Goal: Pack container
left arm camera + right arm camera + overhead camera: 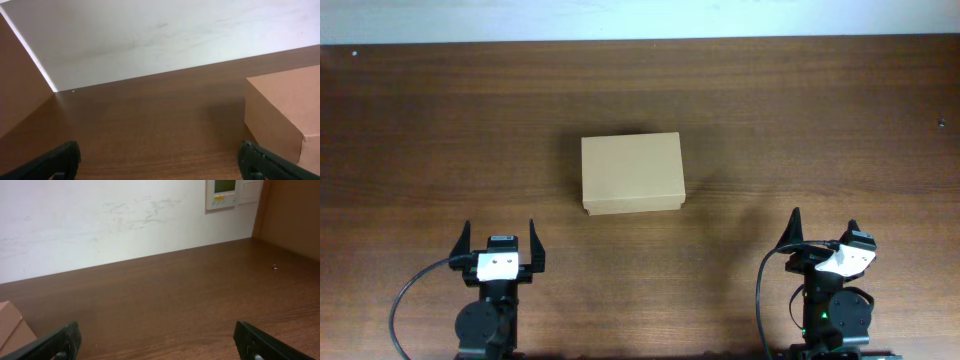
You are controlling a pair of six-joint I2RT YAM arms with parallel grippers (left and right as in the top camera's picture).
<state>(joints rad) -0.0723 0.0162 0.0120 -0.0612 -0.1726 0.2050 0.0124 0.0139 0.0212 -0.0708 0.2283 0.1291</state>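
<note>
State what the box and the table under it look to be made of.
Box: most likely plain cardboard, matte tan with no print. The left wrist view shows dull, unglossy faces, crisp folded edges and a flap edge near one corner.
Table: dark brown with streaky wood grain and a slight sheen. Whether it is solid wood, veneer or laminate cannot be told from these views.

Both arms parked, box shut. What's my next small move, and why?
Probably ease the left gripper forward toward the box: it looks closed, both grippers stand open and empty, and the left is nearer than the right gripper.
</note>
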